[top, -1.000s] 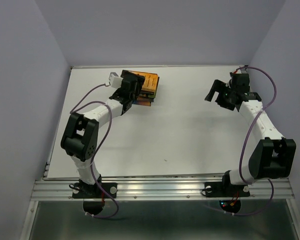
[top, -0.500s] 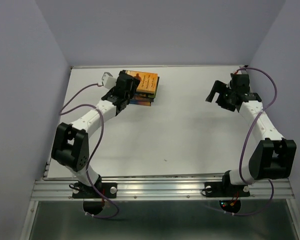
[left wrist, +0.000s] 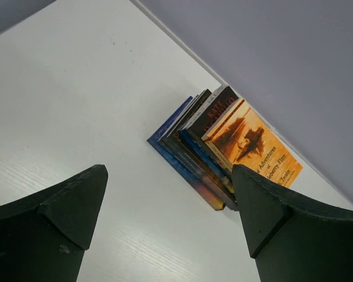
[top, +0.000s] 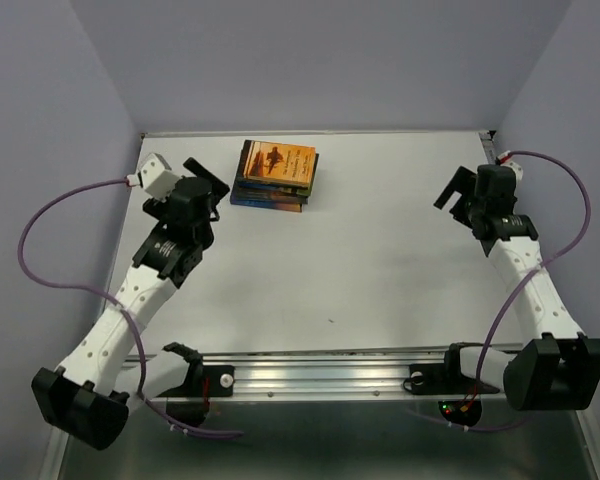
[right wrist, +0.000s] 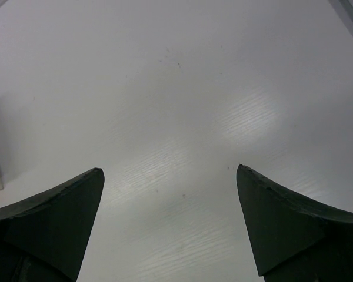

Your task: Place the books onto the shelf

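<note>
A: Quick, where are the books (top: 273,175)?
B: One flat stack, just left of centre on the bench (top: 360,260), close to the back wall. Spines a bit fanned, orange cover on top, dark blue ones below.
A: Hands?
B: Left hand (left wrist: 166,176) spread wide, nothing in it, near the stack on its left side, not touching. Its wrist cam looks right at the spines. Right hand (top: 460,190) also spread, empty, far right over bare bench, well apart from the books.
A: Shelf?
B: Not in any view, can't say where it is.
A: How'll they handle?
B: Prob. light, thin paperbacks. Covers look glossy, so slippery against each other. Push one and it likely slides off the rest. Bendy too: held by a corner it'd droop, I'd guess.
A: So grab where?
B: Spine edge, mid-length, stiffest bit imo. Top book (left wrist: 253,144) lies flat, so one finger has to get under it. The stagger in the stack gives a lip to work w/. Or pinch several across the stack's thickness; the spread looks wide enough, can't be sure tho.
A: Risk?
B: Lower books dragged along, or the stack skidding on the smooth bench.
</note>
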Motion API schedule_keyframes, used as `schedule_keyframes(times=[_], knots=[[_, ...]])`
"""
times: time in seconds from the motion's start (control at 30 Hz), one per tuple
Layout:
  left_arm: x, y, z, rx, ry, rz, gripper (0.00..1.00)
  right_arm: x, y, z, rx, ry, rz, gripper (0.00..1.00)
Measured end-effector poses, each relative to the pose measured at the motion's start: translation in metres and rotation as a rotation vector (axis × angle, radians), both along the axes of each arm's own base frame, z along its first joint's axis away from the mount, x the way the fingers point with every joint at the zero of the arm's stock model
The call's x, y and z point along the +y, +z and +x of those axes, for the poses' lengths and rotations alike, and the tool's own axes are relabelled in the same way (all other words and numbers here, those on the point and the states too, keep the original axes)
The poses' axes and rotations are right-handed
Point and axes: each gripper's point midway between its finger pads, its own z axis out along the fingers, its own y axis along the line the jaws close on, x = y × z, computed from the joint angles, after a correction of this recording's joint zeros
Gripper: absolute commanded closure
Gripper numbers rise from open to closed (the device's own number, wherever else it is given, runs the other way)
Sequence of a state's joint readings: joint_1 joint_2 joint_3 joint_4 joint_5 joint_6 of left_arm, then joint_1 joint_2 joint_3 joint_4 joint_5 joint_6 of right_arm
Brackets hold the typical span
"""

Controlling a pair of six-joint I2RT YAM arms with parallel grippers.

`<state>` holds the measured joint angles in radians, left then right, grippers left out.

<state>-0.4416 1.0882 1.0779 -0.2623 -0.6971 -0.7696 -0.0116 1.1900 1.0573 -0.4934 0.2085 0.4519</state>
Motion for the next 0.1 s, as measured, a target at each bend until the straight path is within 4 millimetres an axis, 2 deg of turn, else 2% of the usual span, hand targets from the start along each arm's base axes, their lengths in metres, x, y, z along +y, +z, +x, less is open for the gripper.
schedule_keyframes(times=[0.1], knots=[[0.015,-0.006,-0.022,-0.030,-0.006,0.013,0.01,-0.004,-0.005,-0.008,-0.005,-0.030,-0.006,0.00]])
